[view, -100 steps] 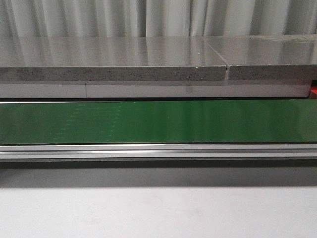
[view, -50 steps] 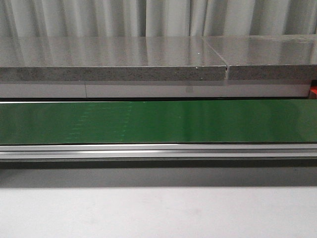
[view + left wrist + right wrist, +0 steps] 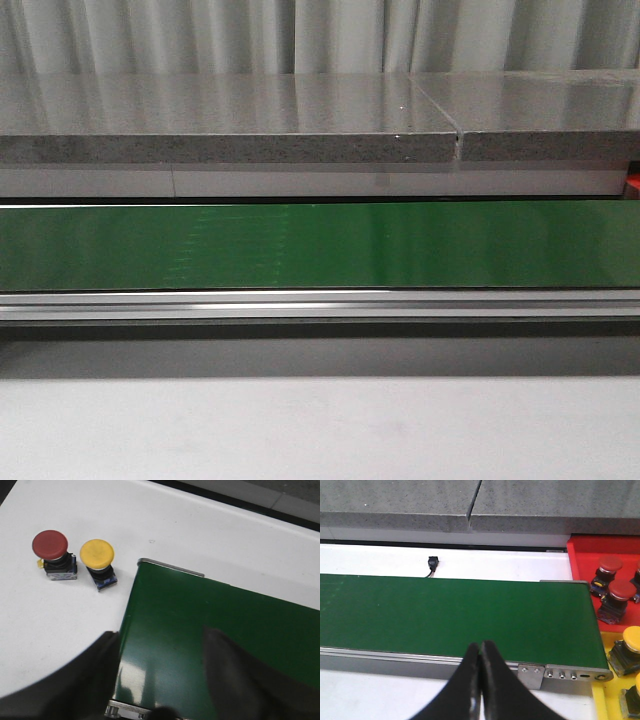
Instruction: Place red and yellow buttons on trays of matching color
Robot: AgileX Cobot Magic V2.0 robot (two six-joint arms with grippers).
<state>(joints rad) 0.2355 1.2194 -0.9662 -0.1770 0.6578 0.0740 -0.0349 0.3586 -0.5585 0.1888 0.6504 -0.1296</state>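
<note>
red button (image 3: 50, 545), yellow button (image 3: 97, 553): beyond left fingers (image 3: 95, 675), apart | right fingers (image 3: 480, 677): together

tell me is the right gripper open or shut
Shut. In the right wrist view the right gripper has its two black fingers pressed together with nothing between them, above the green belt.

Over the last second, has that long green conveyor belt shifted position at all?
Yes. The long green conveyor belt's surface has moved to the right past the grey stone slab behind it; only its frame stayed put.
</note>
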